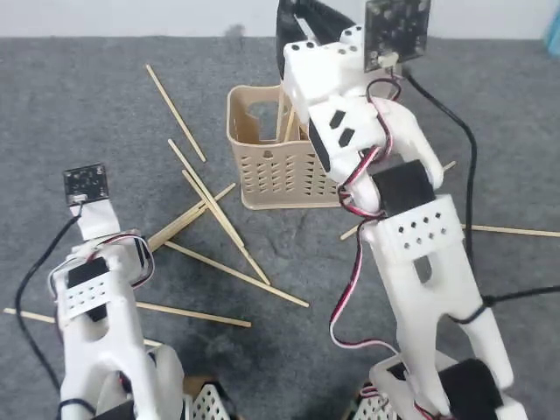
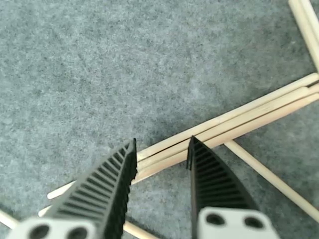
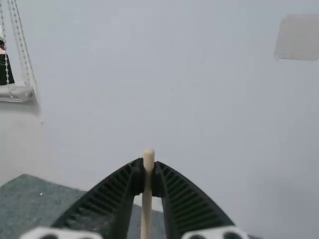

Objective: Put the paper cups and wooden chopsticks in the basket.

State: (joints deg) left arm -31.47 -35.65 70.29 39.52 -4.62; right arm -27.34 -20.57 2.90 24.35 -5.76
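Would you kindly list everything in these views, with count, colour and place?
basket: one, beige, perforated, far middle of the mat.
loose chopsticks: about ten, pale wood, scattered on the mat, mostly left of the basket, a few to its right.
held chopstick: one, pale wood, in the right hand.
mat: one, grey, under everything.
wall: white, beyond the mat.
left hand: black fingers, open, over a bundle of chopsticks.
right hand: black fingers, shut on the held chopstick.

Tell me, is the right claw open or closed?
Closed. The right claw pinches a chopstick, pressing against it from both sides with no gap.
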